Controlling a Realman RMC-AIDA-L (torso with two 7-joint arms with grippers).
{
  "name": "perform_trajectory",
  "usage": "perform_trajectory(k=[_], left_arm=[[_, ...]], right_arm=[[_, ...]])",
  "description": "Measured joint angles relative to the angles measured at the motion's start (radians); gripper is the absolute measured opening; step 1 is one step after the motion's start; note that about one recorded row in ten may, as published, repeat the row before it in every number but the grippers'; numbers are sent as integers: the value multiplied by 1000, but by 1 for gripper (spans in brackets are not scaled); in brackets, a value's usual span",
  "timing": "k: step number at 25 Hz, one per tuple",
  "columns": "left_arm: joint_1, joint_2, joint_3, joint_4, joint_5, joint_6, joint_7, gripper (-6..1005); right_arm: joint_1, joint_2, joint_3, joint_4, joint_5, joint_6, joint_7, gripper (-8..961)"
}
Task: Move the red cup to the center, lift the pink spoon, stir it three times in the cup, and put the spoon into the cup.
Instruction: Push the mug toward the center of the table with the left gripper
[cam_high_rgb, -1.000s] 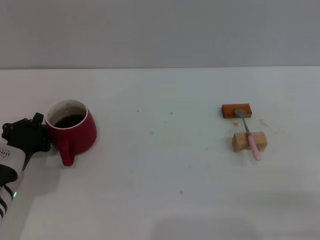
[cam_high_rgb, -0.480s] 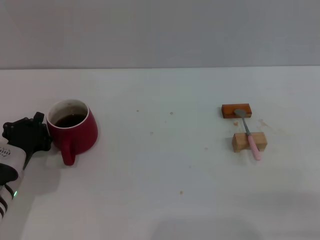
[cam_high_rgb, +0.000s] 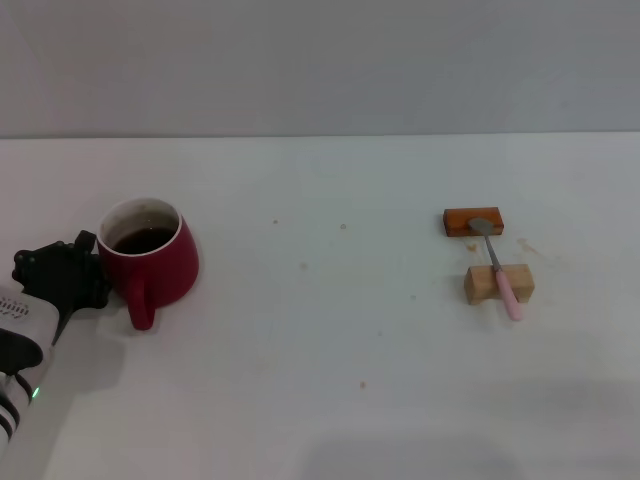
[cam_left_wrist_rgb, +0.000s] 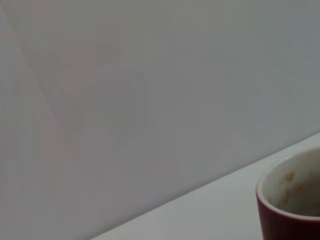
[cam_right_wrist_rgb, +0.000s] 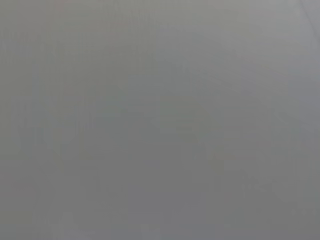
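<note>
The red cup (cam_high_rgb: 162, 266) holds dark liquid and stands at the table's left, its loop handle turned toward the front. My left gripper (cam_high_rgb: 86, 270) is black and presses against the cup's left wall. The left wrist view catches the cup's (cam_left_wrist_rgb: 292, 207) rim, white inside and red outside against the white table and a grey wall. Far to the right, the pink spoon (cam_high_rgb: 498, 266) lies across two wooden blocks, its grey bowl on the farther one and its pink handle pointing toward me. My right arm is out of view.
A dark orange block (cam_high_rgb: 458, 221) and a pale wooden block (cam_high_rgb: 480, 286) carry the spoon at the right. The white table (cam_high_rgb: 330, 330) stretches between cup and spoon. A grey wall rises behind the table.
The cup and my left gripper have shifted a little to the right together. The spoon and blocks have not moved.
</note>
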Motion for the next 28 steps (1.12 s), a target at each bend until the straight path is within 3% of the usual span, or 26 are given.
perform_trajectory(k=[8,28], left_arm=[[-4,0,3,-7,0,-14,0,2],[-39,-5,156,-73,1,-18,-11,2]], right_arm=[[-7,1,0,0,1,-3,0,674],[-10,1,-22,4,2,-30,0,674]])
